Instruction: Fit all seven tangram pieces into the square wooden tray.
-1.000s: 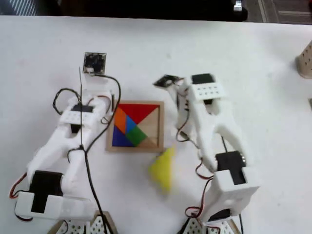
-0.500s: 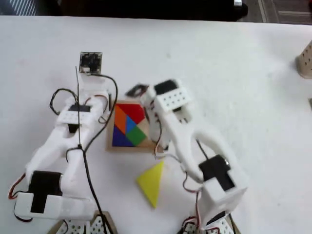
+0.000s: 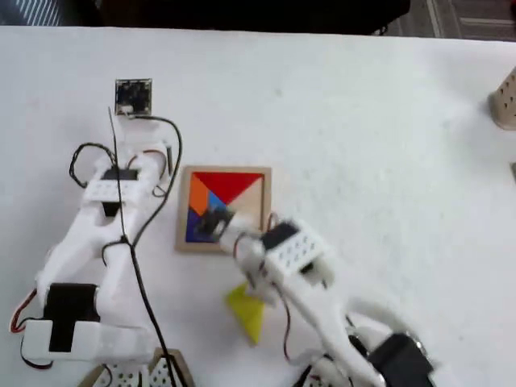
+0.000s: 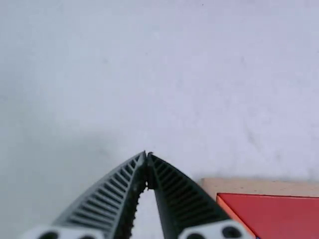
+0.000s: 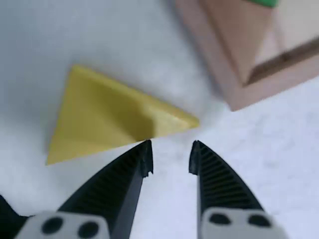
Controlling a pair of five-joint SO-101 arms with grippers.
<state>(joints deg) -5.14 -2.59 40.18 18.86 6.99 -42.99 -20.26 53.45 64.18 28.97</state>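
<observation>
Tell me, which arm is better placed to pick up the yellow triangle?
Probably the right: the right gripper, open, hangs just short of the yellow triangle. The left gripper is shut over the table, beside the tray corner.

In the high view the right arm [image 3: 290, 254] looks blurry, and it covers the near right part of the wooden tray [image 3: 182, 234] and the far tip of the yellow triangle [image 3: 248, 318]. In the left wrist view the picture's edge cuts off the tray and its red piece [image 4: 279, 216]. In the right wrist view the green piece [image 5: 261, 2] is just a sliver at the edge.
</observation>
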